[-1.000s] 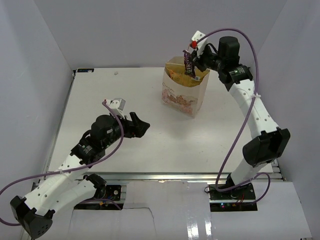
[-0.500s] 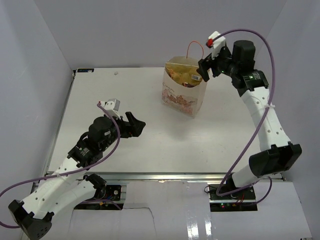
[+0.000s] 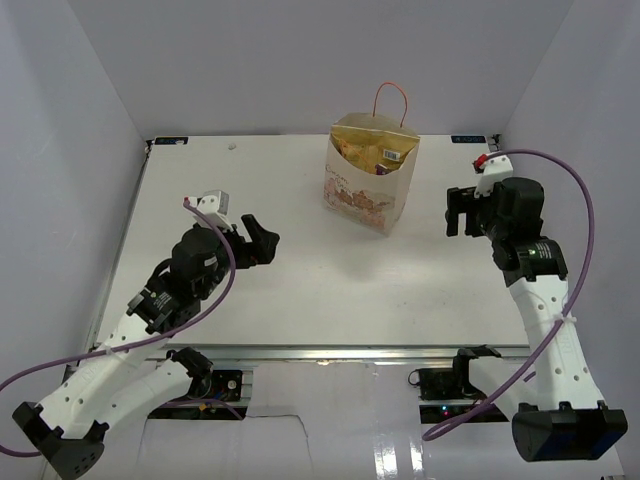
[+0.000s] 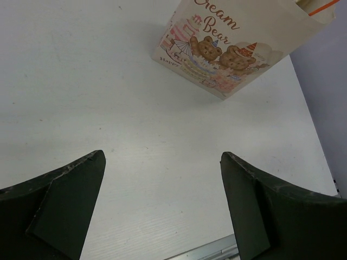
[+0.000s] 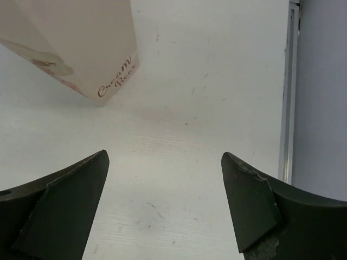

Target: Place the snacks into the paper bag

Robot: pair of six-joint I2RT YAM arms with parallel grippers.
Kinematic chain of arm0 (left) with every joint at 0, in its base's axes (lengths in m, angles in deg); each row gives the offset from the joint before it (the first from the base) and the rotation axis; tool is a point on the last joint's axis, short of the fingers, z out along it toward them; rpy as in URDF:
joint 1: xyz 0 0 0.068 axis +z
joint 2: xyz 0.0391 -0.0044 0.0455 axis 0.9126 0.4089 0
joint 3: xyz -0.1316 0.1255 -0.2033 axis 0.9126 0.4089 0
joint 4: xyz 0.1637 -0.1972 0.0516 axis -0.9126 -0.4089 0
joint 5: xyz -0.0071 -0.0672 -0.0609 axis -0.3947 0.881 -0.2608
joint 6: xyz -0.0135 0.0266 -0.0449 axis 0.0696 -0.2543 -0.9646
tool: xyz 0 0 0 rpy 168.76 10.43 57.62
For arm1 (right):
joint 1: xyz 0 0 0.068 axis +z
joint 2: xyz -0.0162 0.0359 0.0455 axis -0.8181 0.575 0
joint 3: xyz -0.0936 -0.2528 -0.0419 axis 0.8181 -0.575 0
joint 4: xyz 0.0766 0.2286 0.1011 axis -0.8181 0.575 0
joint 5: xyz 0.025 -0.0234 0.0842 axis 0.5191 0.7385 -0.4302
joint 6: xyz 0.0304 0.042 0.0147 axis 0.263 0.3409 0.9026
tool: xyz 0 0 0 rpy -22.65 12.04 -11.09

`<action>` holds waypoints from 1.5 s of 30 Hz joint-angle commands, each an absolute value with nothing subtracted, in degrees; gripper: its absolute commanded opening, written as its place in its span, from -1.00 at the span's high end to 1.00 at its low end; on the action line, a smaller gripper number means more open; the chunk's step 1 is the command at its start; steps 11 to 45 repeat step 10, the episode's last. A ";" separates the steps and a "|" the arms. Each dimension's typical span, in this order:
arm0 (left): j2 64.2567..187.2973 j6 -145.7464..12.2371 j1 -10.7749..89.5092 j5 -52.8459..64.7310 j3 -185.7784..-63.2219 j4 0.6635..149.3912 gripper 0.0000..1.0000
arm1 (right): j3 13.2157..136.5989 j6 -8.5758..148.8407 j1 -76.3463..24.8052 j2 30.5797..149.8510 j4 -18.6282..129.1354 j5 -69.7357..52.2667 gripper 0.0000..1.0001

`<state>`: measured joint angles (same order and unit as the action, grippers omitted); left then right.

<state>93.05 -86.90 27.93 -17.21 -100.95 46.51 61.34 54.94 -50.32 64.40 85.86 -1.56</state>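
Note:
The tan paper bag (image 3: 370, 185) stands upright at the back middle of the table, its orange cord handle sticking up. Yellow snacks (image 3: 375, 155) fill its open mouth. The left wrist view shows the bag's (image 4: 233, 43) printed bear picture, and the right wrist view catches one lower corner of the bag (image 5: 81, 49). My left gripper (image 3: 262, 240) is open with nothing between its fingers, to the left of the bag and nearer the front. To the right of the bag my right gripper (image 3: 456, 212) is open too, with nothing in it.
White walls close in the table on the left, back and right. A metal rail (image 3: 340, 352) runs along the near edge, and another rail (image 5: 287, 92) lines the right edge.
My right gripper opened over the paper bag, let a small purple packet go into it, and drew back right and toward the front. The left arm pulled back slightly toward the left.

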 commanded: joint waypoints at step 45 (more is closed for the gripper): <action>94.58 -86.37 28.16 -18.31 -104.19 45.15 -0.96 | 57.90 53.30 -51.21 58.09 82.26 6.04 -0.80</action>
